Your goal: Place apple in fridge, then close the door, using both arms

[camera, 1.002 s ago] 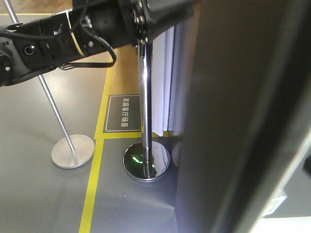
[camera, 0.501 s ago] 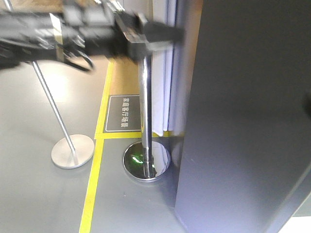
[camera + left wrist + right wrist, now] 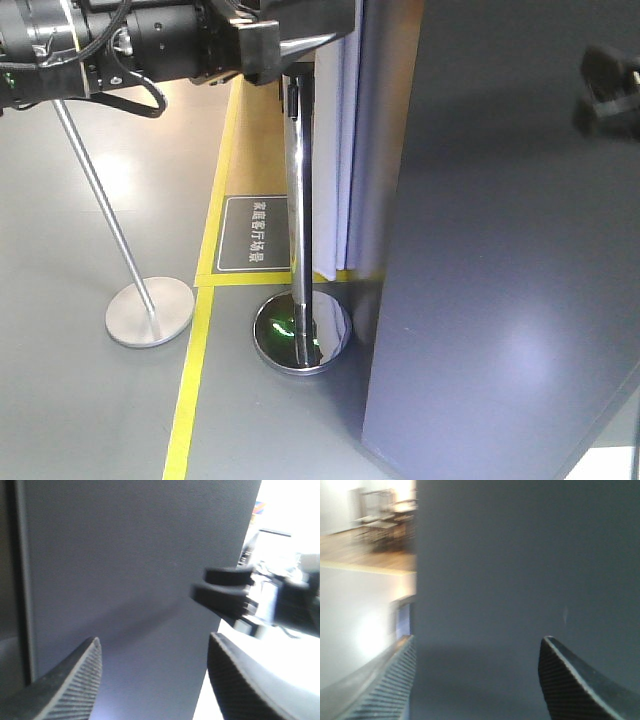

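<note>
- While the dark grey door (image 3: 500, 250) fills the right half of the front view, both arms are working the closing step – that's my read, since no white interior shows anywhere now.
- Left claw (image 3: 155, 675): jaws spread wide, nothing between them, ribbed fingertips (image 3: 75, 675) pointing at the door's flat grey face.
- Right claw (image 3: 475, 680): also parted & empty, fingers (image 3: 570, 680) facing the same grey panel at close range; can't tell if either pad is touching it.
- Left wrist view catches the right claw past the door's far edge, blurry, against bright backgrnd.
- Apple: not visible in any view. Judging by the empty claws, it's prob. already inside the fridge (image 3: 10, 580), behind the door – can't confirm.
- Left arm (image 3: 150, 40) stretches across the top of the front view, above a chrome post (image 3: 298, 220) w/ round base, a second slanted post (image 3: 110, 230) & yellow floor tape (image 3: 195, 370) – all beside the fridge, not involved.
- Whether the door is fully seated: can't tell, the seam isn't clear.
- Next, as I see it: flat push on the door face w/ one or both claws until it shuts flush, then back both arms off w/o snagging the chrome post.
</note>
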You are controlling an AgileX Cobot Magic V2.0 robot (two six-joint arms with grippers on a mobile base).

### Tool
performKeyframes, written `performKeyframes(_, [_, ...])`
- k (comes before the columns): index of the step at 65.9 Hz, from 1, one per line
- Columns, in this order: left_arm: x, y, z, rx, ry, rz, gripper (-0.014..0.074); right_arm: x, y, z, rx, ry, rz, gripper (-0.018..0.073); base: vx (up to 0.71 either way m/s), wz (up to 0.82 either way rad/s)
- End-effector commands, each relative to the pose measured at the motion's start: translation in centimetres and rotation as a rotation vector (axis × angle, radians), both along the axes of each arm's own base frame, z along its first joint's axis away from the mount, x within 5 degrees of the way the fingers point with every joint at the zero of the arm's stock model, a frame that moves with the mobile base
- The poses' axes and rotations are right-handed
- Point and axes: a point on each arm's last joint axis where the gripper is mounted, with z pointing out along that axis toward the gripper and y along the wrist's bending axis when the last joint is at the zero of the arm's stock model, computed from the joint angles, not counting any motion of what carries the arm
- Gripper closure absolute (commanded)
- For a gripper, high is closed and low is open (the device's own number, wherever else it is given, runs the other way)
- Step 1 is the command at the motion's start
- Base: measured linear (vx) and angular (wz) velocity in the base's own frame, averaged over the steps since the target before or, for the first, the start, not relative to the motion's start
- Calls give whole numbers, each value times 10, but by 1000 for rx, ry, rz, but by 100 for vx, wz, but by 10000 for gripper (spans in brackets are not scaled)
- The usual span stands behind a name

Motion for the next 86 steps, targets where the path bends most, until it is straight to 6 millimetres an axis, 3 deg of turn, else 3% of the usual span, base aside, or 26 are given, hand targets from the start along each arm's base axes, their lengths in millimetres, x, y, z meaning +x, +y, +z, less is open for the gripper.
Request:
performKeyframes(1, [-9,6,19,-21,-62,42,148,14,-9,19,-8,-103,-84,52,0,0])
performKeyframes(36, [-5,10,21,-24,-82,100,148,81,-35,3,-39,-19,-207,52,0,0])
performKeyframes(67, [0,14,23,-37,-93,172,148,128,-30,2,-61,10,-169,57,0,0])
performKeyframes(86, [5,18,22,-44,-98,235,148,149,-26,13,-55,-4,-123,87,0,0])
